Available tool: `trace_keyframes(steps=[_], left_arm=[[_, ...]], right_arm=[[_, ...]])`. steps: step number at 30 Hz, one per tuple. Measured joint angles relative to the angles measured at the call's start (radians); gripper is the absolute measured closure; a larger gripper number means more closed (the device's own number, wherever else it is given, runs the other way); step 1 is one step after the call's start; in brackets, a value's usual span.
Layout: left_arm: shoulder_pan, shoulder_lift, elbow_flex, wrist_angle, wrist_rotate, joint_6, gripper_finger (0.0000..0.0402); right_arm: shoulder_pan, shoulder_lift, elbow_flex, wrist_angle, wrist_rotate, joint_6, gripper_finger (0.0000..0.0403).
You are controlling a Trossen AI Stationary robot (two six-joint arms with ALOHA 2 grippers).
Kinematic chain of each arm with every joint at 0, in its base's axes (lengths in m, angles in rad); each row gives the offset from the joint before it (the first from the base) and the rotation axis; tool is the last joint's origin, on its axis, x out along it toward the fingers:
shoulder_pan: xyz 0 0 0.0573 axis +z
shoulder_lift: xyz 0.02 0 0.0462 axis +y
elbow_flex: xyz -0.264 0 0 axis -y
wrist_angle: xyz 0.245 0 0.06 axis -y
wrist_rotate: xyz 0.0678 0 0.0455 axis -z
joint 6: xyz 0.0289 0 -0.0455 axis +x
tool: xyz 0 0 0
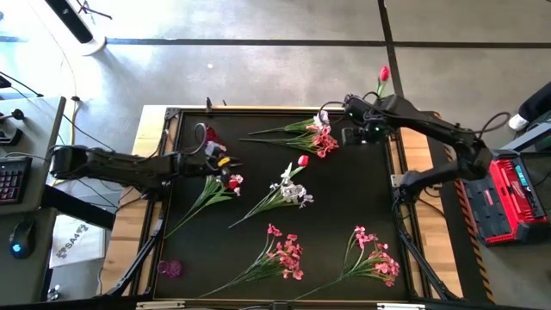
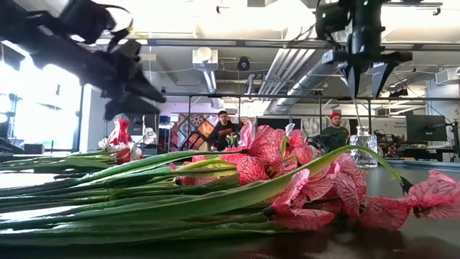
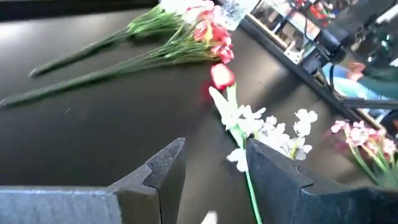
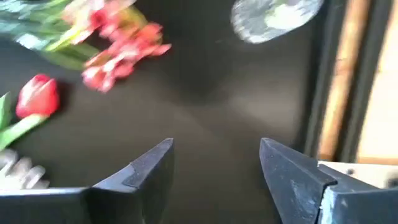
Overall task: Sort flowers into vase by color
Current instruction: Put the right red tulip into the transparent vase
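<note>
Several flower sprays lie flat on the black mat. A pink-and-white spray (image 1: 314, 136) is at the far side, with a red tulip (image 1: 302, 160) just nearer. A white spray (image 1: 291, 193) lies mid-table and two pink sprays (image 1: 284, 254) (image 1: 376, 260) at the near side. A spray with white and red blooms (image 1: 222, 186) lies at the left. My left gripper (image 1: 231, 164) (image 3: 214, 168) hovers open above the mat, the white spray's stem (image 3: 249, 180) beside one finger. My right gripper (image 1: 344, 116) (image 4: 217, 158) hangs open over bare mat near the far right, close to a clear glass vase (image 4: 277, 15).
A small purple object (image 1: 170, 269) sits at the mat's near-left corner and a red one (image 1: 209, 135) at the far left. Another red tulip (image 1: 384, 75) shows beyond the far edge. A wooden rim (image 1: 400, 159) borders the mat. People stand in the room behind (image 2: 224, 129).
</note>
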Motion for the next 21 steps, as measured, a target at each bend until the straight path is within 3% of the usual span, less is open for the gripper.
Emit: trace_keyframes(steps=[6,13,21], left_arm=[[0.028,0.276,0.25,-0.038,0.061,0.138,0.0245],[0.053,0.558,0.572,-0.395,0.124,0.168,0.0245],[0.053,0.797,0.871,-0.418,0.164,0.275,0.0245]], right_arm=[[0.078,-0.032,0.0,0.087,-0.06,0.027,0.0179],[0.152,-0.029,0.0,0.217,-0.075,0.035,0.0179],[0.194,-0.029,0.0,0.209,-0.074,0.036,0.0179]])
